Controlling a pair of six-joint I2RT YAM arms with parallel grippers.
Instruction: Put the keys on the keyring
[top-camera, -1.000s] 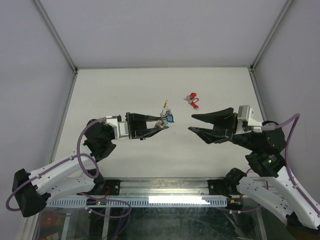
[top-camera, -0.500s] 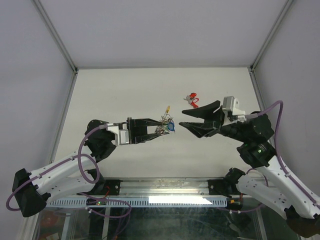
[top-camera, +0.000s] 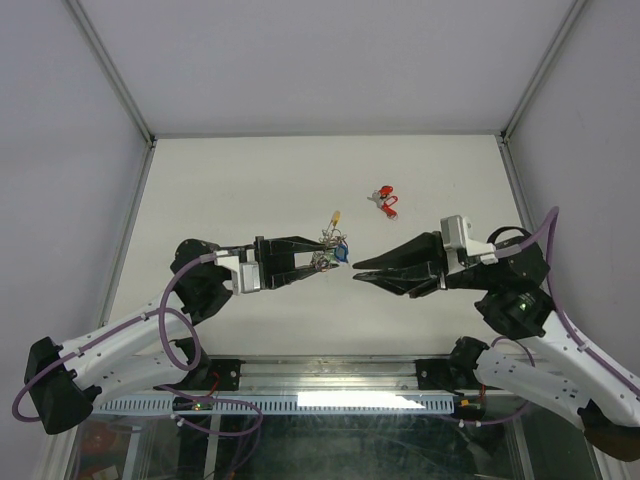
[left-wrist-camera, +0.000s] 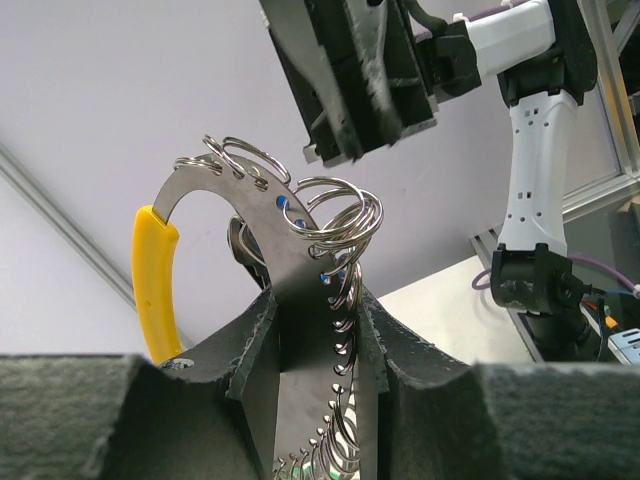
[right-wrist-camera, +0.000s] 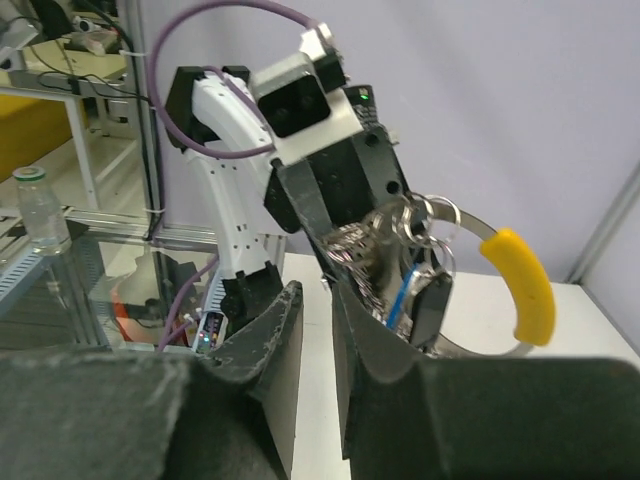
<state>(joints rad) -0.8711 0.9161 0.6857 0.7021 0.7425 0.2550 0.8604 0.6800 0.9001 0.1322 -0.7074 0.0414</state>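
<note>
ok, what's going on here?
The left gripper holds the keyring up off the table, clamped on its metal band, with the yellow arc off to one side. Several split rings and a blue tag hang on it. The right gripper faces it close by, jaws narrowly apart, nothing in them. A red-tagged key lies on the table behind, not yet picked up.
</note>
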